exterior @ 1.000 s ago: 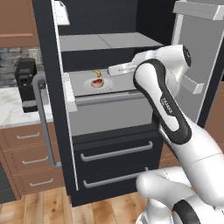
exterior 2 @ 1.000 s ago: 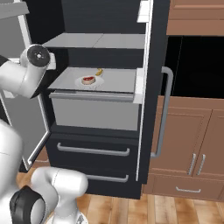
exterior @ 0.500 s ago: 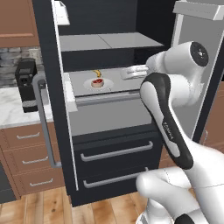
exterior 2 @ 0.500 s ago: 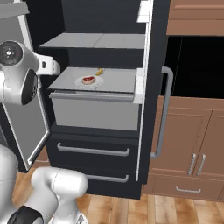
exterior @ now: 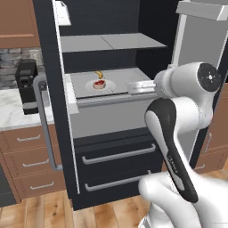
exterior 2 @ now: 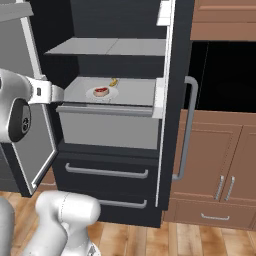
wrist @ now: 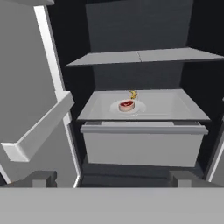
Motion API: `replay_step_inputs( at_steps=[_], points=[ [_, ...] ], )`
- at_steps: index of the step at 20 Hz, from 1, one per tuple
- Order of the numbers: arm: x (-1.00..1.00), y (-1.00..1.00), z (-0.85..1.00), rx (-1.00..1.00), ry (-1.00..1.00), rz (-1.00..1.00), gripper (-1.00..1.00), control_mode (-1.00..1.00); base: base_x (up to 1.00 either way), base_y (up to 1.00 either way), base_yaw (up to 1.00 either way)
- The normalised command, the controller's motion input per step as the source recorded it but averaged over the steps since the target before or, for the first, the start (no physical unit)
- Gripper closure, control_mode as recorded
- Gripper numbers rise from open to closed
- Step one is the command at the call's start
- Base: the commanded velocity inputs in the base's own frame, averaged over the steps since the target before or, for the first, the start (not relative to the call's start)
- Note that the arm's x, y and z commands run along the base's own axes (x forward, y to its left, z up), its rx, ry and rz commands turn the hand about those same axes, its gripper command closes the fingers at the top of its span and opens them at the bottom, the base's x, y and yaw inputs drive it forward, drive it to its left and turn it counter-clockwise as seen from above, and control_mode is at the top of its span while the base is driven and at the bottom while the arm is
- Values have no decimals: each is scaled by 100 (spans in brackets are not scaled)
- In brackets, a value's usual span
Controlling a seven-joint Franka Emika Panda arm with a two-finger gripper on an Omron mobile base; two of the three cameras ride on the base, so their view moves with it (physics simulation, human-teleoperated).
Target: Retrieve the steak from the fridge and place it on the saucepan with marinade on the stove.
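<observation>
Fridge (exterior: 58, 133) open; claw (exterior: 133, 87) has swung toward steak (exterior: 99, 83).

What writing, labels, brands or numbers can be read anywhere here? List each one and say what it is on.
FRANKA, faintly, on the robot arm's black panel: there is no other readable text.
The fridge, its shelves and its drawers are plain.
The steak and its small plate carry no label.
The coffee machine on the counter and the wooden cabinets show no brand or number.
</observation>
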Motion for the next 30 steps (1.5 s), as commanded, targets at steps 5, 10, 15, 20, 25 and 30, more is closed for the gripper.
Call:
replay_step_inputs(
  at_steps=[5, 10, 15, 20, 25, 30],
  points=[
    [-46, -43, 0, 0, 0, -6, -100, -100, 0, 0, 0],
    [-34, -52, -2, 0, 0, -2, -100, -100, 0, 0, 0],
    [-21, -33, -11, 0, 3, 0, -100, -100, 0, 0, 0],
    [0, 0, 0, 0, 1, 0, -100, -100, 0, 0, 0],
    [0, 0, 0, 0, 0, 0, -100, -100, 0, 0, 0],
    [0, 0, 0, 0, 0, 0, -100, 100, 0, 0, 0]
  ],
)
